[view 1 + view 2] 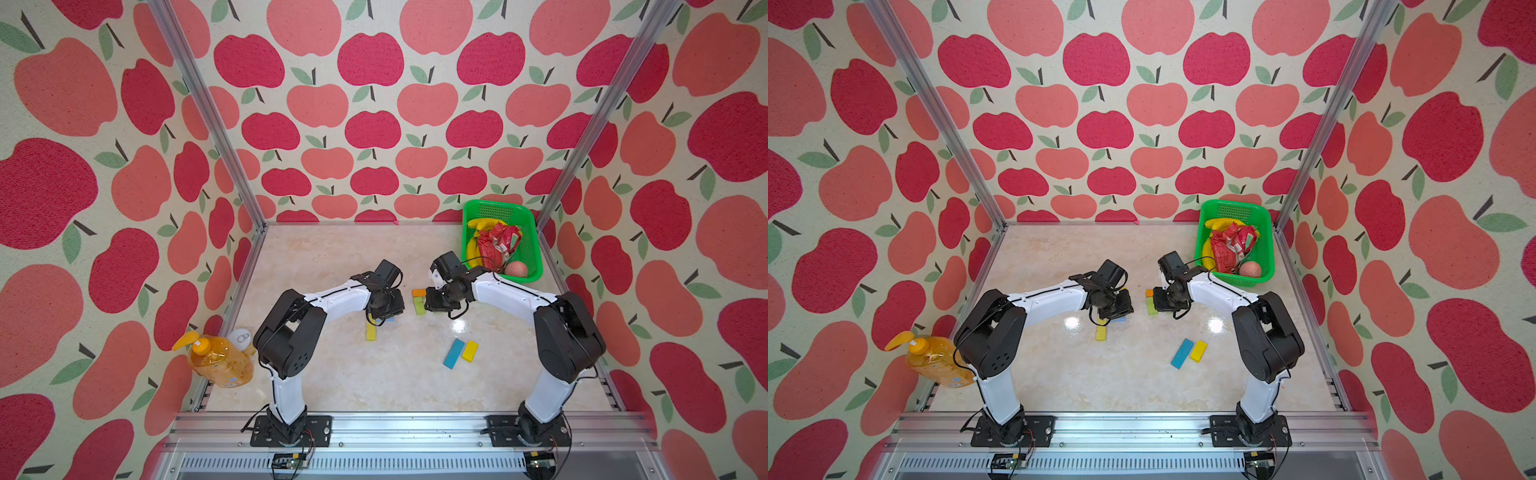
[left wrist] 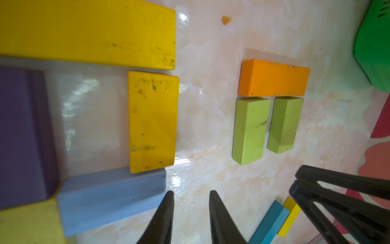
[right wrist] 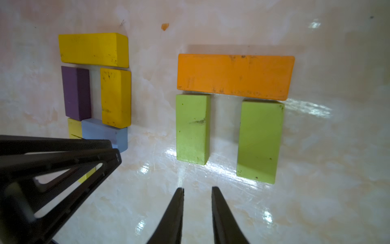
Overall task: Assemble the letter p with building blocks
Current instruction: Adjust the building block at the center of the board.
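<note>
Apple-print walls (image 1: 374, 62) boxed in the pale marble bench (image 1: 332, 382) where I worked. Near my left arm the letter p (image 2: 84, 31) looked finished. It had a long yellow block (image 3: 92, 49) across the far end, with a purple block (image 3: 76, 93) and a short yellow block (image 3: 116, 97) against it. A light blue block (image 3: 103, 132) closed the loop, and a yellow stem (image 3: 73, 128) ran toward me.

My left end effector (image 2: 191, 193) hovered close by the end of the light blue block, its 2 fingers a narrow gap apart and empty. My right end effector (image 3: 197, 189) hung before the other figure, likewise only slightly parted and holding nothing. That figure had an orange block (image 3: 234, 76) with 2 green blocks (image 3: 193, 128) butted on its near side, so I judged it lacked a closing bar and a stem.

The spare blue block (image 1: 454, 353) and spare yellow block (image 1: 470, 350) lay side by side, closer to my base than either end effector and nearer my right arm. Their long axes slanted across the bench, so I judged the right wrist would need to turn to straddle either.
</note>
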### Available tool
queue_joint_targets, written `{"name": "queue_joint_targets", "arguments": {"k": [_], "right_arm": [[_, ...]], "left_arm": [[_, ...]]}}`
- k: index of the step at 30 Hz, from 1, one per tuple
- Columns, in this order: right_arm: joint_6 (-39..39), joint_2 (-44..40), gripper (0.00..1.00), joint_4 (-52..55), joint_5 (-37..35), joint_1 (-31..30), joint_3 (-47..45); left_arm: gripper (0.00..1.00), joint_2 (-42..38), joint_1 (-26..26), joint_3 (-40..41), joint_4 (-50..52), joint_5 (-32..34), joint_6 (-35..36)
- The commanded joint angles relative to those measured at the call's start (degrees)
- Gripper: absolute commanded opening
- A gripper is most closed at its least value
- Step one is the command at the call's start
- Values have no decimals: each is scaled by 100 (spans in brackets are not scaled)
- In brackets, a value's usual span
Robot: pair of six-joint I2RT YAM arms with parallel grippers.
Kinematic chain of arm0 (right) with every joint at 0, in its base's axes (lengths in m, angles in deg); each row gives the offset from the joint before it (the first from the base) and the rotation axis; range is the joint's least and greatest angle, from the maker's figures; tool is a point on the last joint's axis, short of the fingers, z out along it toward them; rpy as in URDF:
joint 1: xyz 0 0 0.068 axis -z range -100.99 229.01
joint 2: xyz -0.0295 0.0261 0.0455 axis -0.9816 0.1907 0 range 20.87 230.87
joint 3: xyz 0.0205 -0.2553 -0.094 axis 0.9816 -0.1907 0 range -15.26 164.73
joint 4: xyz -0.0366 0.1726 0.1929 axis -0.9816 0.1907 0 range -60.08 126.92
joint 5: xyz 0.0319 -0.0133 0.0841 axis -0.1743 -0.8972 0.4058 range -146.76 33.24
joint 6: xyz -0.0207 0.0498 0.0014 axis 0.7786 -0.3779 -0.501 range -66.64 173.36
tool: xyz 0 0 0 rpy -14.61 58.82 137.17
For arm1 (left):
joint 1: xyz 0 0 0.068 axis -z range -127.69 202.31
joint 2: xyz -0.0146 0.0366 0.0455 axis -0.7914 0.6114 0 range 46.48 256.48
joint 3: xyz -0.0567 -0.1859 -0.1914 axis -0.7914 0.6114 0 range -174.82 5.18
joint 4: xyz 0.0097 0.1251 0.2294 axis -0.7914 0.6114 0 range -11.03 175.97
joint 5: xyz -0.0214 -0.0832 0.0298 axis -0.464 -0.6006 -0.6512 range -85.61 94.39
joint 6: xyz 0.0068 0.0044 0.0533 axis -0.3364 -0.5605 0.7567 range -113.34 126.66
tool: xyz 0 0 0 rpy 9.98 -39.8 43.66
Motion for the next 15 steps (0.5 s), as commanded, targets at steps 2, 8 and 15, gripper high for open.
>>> {"name": "queue_joint_targets", "arguments": {"k": [2,8,15], "right_arm": [[-203,29,21,-369,506,-11,-232],[-359,193,21,-612,497,-59,-411],[-429,519,21,-637,552,-138,-285]], "left_arm": [[31,84,-23,-241,-179,-76,-74],[31,139,-65,-282,-196,-121,-57],[31,97,-120,-218,-171,-138,-5]]}}
